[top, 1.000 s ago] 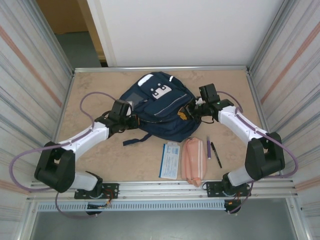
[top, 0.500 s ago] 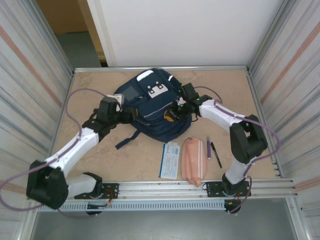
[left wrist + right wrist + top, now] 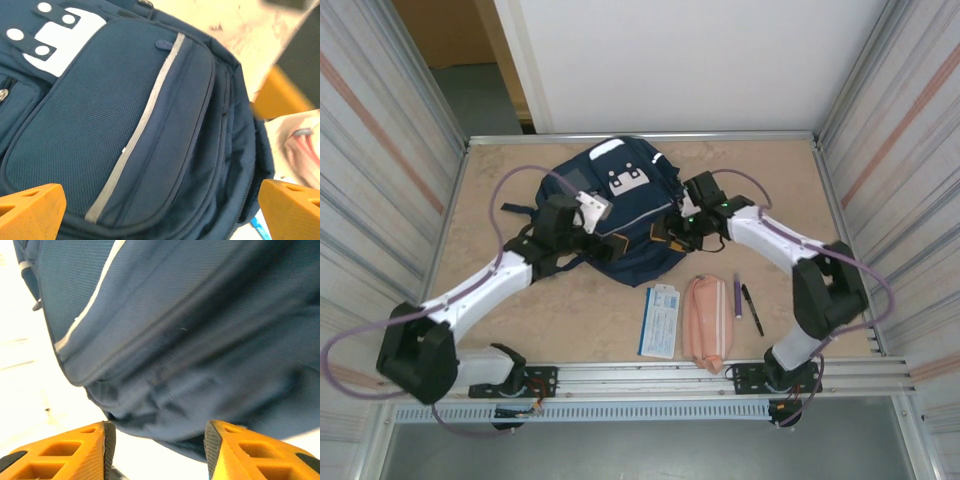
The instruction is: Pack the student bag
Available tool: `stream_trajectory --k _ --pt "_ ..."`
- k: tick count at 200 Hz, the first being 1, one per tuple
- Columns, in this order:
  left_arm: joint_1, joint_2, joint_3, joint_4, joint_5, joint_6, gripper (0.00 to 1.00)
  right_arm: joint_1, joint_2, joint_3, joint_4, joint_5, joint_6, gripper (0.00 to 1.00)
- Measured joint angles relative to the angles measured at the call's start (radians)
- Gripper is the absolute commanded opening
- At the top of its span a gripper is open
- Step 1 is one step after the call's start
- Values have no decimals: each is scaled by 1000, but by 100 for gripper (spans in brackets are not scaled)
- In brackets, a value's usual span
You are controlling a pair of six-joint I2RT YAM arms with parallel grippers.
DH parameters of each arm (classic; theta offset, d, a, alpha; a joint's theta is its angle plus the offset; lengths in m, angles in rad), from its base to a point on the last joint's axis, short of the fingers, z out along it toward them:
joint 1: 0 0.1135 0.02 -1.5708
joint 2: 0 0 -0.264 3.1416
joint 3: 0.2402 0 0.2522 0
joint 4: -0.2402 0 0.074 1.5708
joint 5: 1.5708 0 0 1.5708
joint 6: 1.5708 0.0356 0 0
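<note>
Left claw state: the left gripper (image 3: 160, 210) is standing released, its orange fingers (image 3: 31, 209) spread wide at the bottom corners of the left wrist view, gripping nothing.
Left claw position: it is hovering over the front pocket of the student bag (image 3: 632, 215), with its arm reaching in across the bag's left side.
Right claw state: the right gripper (image 3: 157, 440) is also standing released, its fingers (image 3: 250, 452) parted, pale table showing in the gap and nothing sitting between them.
Right claw position: it is pointing at the bag's right lower edge, with fabric lying just beyond the tips. Whether they are touching it cannot be told.
Student bag: it is lying front face up on the table (image 3: 550, 320), towards the far centre, between the two grippers. Its white patch and reflective stripe are facing upward.
Bag opening: whether the zips are lying open or closed cannot be told.
Obstructions: both arms are flanking the bag, and a purple cable (image 3: 500, 200) is looping over the table to the bag's left.
Near items: a pink pencil pouch (image 3: 705, 322) is lying between the bag and the near rail (image 3: 650, 372). A blue-and-white booklet (image 3: 660, 320) is lying just beside it on the left. A purple pen (image 3: 737, 298) and a black pen (image 3: 752, 310) are lying on its right. All are resting apart from both grippers.
Enclosure: corrugated side panels (image 3: 380, 150) are closing in the table.
</note>
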Motion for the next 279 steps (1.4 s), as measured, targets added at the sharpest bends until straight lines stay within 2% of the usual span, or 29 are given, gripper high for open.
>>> stream_trajectory --k 31,58,76,105,125,165,195,213,253,279 --pt "-60 121 106 -39 -36 153 99 -63 -183 -58 -80 104 -102 55" --pt "-159 244 185 -77 -172 283 99 -151 -270 -108 -135 175 -155 55" --pt "-196 334 247 -118 -261 315 90 -183 -303 -151 -164 203 -170 55" --pt "-191 404 316 -156 -367 310 82 -183 -314 -187 -178 206 -180 55" --pt "-175 402 327 -161 -349 287 80 -182 -314 -203 -177 206 -180 55" --pt "-108 381 327 -160 -216 249 79 -181 -314 -212 -175 203 -180 55" --pt "-103 381 328 -169 -182 250 46 -179 -314 -219 -172 199 -180 55" --pt "-105 388 336 -187 -172 260 0 -174 -314 -220 -169 199 -180 55" --pt "-114 387 358 -181 -217 285 0 -161 -314 -227 -164 188 -178 55" --pt "-114 334 369 -180 -261 312 0 -154 -310 -246 -153 178 -174 55"
